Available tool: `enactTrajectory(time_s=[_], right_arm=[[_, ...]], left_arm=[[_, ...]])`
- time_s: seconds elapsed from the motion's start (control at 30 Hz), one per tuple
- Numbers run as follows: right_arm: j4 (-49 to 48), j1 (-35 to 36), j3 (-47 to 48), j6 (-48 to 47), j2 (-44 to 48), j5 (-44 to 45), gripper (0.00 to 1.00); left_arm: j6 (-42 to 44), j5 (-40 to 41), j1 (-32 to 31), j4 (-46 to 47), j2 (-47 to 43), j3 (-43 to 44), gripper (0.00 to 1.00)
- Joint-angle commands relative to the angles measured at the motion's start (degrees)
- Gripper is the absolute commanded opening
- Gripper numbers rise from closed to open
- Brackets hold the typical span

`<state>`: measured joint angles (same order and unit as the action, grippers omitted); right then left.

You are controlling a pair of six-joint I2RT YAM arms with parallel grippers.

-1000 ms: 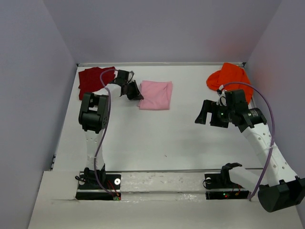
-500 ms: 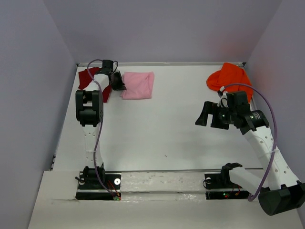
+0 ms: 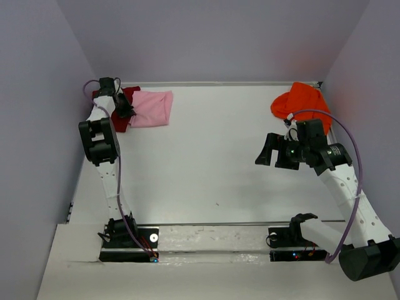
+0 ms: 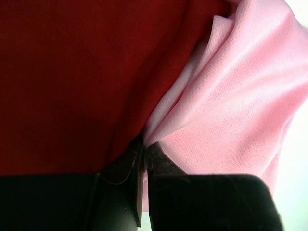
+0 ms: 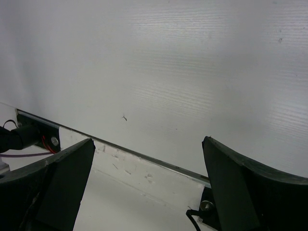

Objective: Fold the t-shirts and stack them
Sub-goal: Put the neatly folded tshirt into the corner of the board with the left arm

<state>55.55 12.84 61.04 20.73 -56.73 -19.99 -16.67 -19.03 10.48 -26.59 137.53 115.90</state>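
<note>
Pink t-shirt [image 3: 152, 107] lies folded, stretching rightward from the left gripper [image 4: 144, 144] with its long axis across the worktop [image 3: 206, 162]. Its edge at the gripper touches the dark red t-shirt [image 4: 62, 72] just to the gripper's left. That gripper's jaws stand almost together, pinching a pink fold. The right gripper [image 5: 147, 140] gapes empty, well apart; the orange t-shirt [image 3: 300, 100] lies beyond it.

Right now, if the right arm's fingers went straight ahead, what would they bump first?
Most likely the bare white table. The right arm's fingers stand open, angled down at it, with nothing in between, though depth is hard to judge.
</note>
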Motion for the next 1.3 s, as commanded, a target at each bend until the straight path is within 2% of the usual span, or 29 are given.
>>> enactTrajectory(time_s=[0.0, 0.07, 0.13, 0.17, 0.2, 0.23, 0.47, 0.57, 0.77, 0.9, 1.1, 1.27], right_arm=[[0.35, 0.52, 1.45, -0.69, -0.13, -1.10, 1.00], [0.17, 0.52, 1.37, -0.69, -0.31, -1.19, 1.00], [0.09, 0.52, 1.37, -0.60, -0.40, -1.46, 1.00], [0.09, 0.52, 1.28, -0.60, -0.40, -1.54, 1.00], [0.00, 0.52, 1.19, -0.60, -0.40, -1.63, 1.00], [-0.09, 0.52, 1.02, -0.52, -0.49, -1.72, 1.00], [-0.62, 0.52, -0.13, -0.08, -0.31, -2.16, 1.00], [-1.06, 0.52, -0.48, 0.10, -0.57, -2.51, 1.00], [-2.72, 0.52, -0.74, 0.27, -2.07, -3.48, 1.00], [-4.22, 1.05, -0.92, -0.34, -4.00, -4.36, 1.00], [-6.42, 2.80, 2.77, -3.85, -8.22, -0.94, 1.00], [-10.80, 3.33, 7.77, -7.10, -8.66, 0.48, 1.00]], left_arm=[[1.11, -1.10, -0.37, -1.19, -1.21, 2.23, 0.14], [0.85, -1.88, -0.37, -0.14, -2.00, 1.44, 0.32], [0.58, -2.50, -0.37, 0.83, -2.62, 0.74, 0.38], [0.15, -3.20, -0.37, 1.19, -2.88, 0.47, 0.48], [0.06, -3.38, -0.46, 1.36, -3.15, 0.47, 0.84], [-0.03, -3.73, -0.46, 1.71, -3.50, 0.38, 0.99], [-0.30, -7.87, -1.16, 6.73, -10.00, -3.92, 0.99], [-0.56, -6.03, -2.04, 6.29, -14.56, -6.11, 0.99], [-1.70, -1.11, -4.94, 4.27, -29.30, -18.93, 0.99], [-2.32, 1.87, -9.15, 3.22, -37.41, -28.52, 0.99], [-5.56, 13.39, -21.45, -3.29, -53.05, -38.89, 0.99], [-9.35, 15.15, -22.96, -3.29, -66.22, -49.17, 0.99]])
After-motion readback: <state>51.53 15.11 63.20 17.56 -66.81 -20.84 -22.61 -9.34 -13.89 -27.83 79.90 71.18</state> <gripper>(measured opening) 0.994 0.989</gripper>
